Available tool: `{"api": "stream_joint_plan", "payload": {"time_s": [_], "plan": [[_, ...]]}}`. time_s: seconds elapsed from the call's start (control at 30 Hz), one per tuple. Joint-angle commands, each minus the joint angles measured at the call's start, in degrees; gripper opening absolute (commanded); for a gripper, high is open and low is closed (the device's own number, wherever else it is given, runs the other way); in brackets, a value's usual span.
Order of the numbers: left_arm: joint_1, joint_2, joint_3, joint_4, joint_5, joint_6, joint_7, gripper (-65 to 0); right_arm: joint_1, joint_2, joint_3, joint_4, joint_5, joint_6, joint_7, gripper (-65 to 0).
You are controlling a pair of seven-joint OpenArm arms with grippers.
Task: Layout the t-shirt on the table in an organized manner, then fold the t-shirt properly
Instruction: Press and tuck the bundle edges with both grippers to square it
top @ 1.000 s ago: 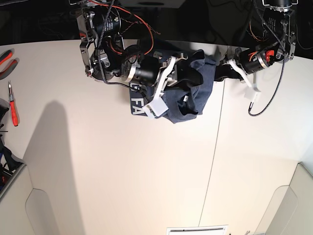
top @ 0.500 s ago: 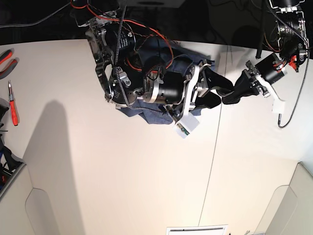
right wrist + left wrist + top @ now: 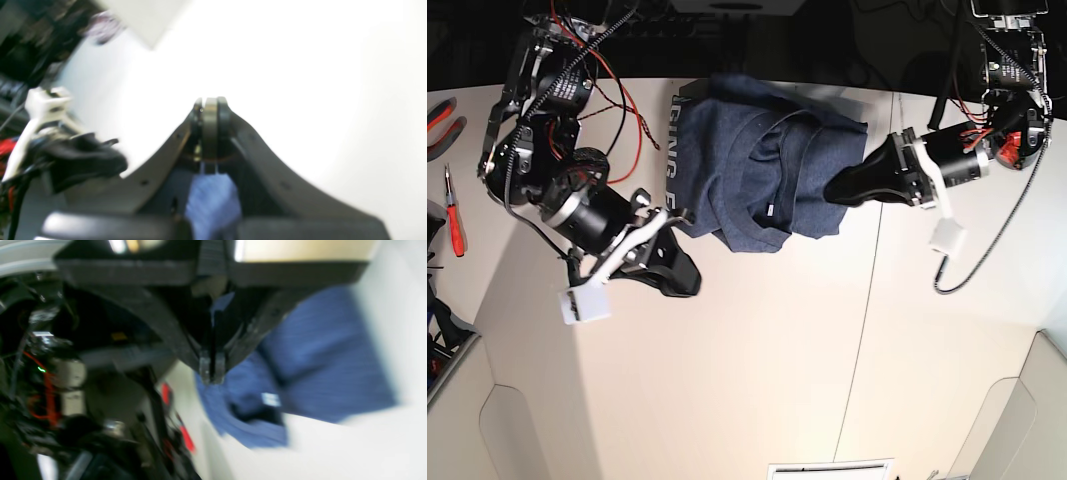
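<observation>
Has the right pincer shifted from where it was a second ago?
Yes. In the base view the right pincer has swung away from the table's dark seam, toward the image's left and bottom, clear of the t-shirt's edge.

The t-shirt (image 3: 767,170) is heathered dark navy with white block lettering along its nine o'clock edge and a small white neck label; the table (image 3: 757,370) is off-white, crossed by a thin dark seam; at nine o'clock lies a red-handled screwdriver (image 3: 454,225); both arms are black with white fittings and red wiring.
</observation>
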Motion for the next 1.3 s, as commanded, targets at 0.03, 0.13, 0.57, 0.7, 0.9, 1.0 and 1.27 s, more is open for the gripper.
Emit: {"api": "stream_joint_plan", "payload": {"time_s": [0.03,0.13,0.57,0.7,0.9,1.0,1.27], "plan": [[-1.4,0.7,3.8,0.9,-1.7,-0.6,-1.0,-65.0,-1.2,-0.3,2.6,0.9,3.4,0.4,-1.1,-65.0],[-3.2,2.6,9.3,0.9,0.5,-0.6,-2.7,-65.0,-3.6,-0.3,4.0,0.6,8.3,1.1,-2.1,-65.0],[-5.2,4.3,18.3,-4.6,29.9,0.0,-11.4,-65.0,1.0,-0.3,-2.4,-27.0,0.7,1.0,1.2,-65.0],[-5.2,2.6,16.8,-4.7,34.3,3.6,-11.5,-65.0,3.8,-0.1,-2.4,-30.9,0.3,1.0,1.2,-65.0],[-5.2,2.5,14.2,-4.7,41.1,4.6,-12.1,-65.0,7.2,-0.2,-2.4,-28.2,1.1,1.0,1.2,-65.0],[-5.2,2.5,14.1,-4.7,42.8,7.1,-13.3,-65.0,9.2,-0.2,-2.4,-27.4,1.4,1.0,1.2,-65.0],[-5.2,2.5,14.1,-4.7,50.7,7.4,-16.3,-65.0,11.5,0.4,-2.4,-27.8,-9.6,0.5,2.7,-65.0]]}}
